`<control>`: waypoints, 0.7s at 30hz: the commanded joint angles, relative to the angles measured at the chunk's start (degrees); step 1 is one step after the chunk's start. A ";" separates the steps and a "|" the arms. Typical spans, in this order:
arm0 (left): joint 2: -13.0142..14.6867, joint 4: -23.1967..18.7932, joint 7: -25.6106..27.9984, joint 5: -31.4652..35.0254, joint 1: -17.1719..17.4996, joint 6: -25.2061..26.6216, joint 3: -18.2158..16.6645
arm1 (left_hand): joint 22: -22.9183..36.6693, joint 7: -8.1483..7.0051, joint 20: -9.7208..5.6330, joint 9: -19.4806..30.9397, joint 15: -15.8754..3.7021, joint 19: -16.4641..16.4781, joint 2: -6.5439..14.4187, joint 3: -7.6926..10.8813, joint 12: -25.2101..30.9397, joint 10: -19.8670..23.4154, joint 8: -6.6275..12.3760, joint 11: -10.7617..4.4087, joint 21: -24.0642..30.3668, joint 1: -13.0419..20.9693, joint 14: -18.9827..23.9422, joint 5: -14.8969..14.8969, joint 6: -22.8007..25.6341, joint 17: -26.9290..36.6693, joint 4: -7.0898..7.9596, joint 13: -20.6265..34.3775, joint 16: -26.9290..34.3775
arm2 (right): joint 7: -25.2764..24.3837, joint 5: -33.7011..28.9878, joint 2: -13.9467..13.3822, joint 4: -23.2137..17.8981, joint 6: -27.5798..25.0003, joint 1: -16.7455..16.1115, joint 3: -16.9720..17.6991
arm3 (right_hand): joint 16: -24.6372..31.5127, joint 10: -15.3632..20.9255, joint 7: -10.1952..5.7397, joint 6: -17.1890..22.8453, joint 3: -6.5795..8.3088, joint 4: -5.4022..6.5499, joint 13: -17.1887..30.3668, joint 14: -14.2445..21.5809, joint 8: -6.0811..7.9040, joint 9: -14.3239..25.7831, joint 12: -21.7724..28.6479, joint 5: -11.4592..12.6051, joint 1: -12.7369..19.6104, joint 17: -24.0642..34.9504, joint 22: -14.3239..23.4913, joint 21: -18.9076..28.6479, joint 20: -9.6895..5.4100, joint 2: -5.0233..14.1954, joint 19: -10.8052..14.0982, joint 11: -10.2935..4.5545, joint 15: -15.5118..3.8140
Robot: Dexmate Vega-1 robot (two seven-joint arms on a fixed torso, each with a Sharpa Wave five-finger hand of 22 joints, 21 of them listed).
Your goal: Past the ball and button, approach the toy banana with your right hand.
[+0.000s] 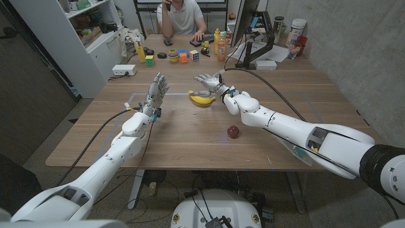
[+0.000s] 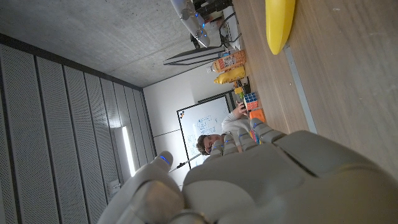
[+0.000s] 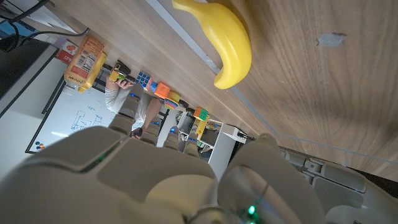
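Banana (image 1: 202,99) lies just beside right hand (image 1: 209,81), ball (image 1: 233,131) nearer.

head view: high, looking down over the table (image 1: 190,136) and both arms;
wrist views: close, turned — both share the toy banana (image 2: 278,23) beyond the fingers

- We saw the palm of our right hand (image 3: 155,180) at six o'clock.
- The toy banana (image 3: 225,38) lay on the wooden table (image 3: 323,93) at twelve o'clock.
- A person (image 3: 124,99) and coloured blocks (image 3: 163,91) sat around ten o'clock.
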 commanded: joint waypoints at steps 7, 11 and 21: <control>-0.04 0.06 0.54 0.11 -0.09 0.45 -0.08 | 0.32 0.03 -0.05 0.21 0.34 0.12 7.28 -0.31 0.37 -4.92 0.37 -0.05 0.22 -0.02 -7.27 0.20 -5.10 0.11 -0.12 0.23 0.28 | 1.11 2.58 3.87 9.19 1.88 2.98 -4.27 | 0.00 0.56 0.06 -0.14 0.28 -0.49 0.26 0.94 0.37 0.20 0.41 0.14 0.94 0.18 0.16 -0.54 0.23 0.87 1.01 -0.10 -0.26; -0.04 0.16 0.52 0.14 -0.14 0.47 -0.06 | 0.32 0.03 -0.09 0.21 0.34 0.16 7.27 -0.33 0.38 -4.89 0.38 0.00 0.23 -0.02 -7.26 0.21 -5.07 0.10 -0.12 0.23 0.28 | 1.33 3.09 4.44 10.76 2.64 3.46 -5.23 | 0.05 0.69 0.11 -0.16 0.43 -0.64 0.26 1.16 0.39 0.20 0.46 0.18 1.33 0.17 0.16 -0.63 0.21 1.12 1.40 -0.15 -0.31; -0.54 1.33 0.04 0.16 -0.89 0.40 0.27 | 0.32 -0.02 -0.10 0.22 0.28 0.14 7.26 -0.39 0.38 -4.90 0.37 -0.02 0.22 -0.02 -7.29 0.23 -5.11 0.10 -0.12 0.23 0.26 | 0.78 3.97 4.68 12.01 3.08 4.11 -6.20 | 0.38 1.74 0.20 0.08 1.39 -1.77 0.20 2.94 0.60 0.16 0.75 0.48 4.00 0.08 0.20 -0.67 -0.09 2.47 5.08 -0.30 -1.36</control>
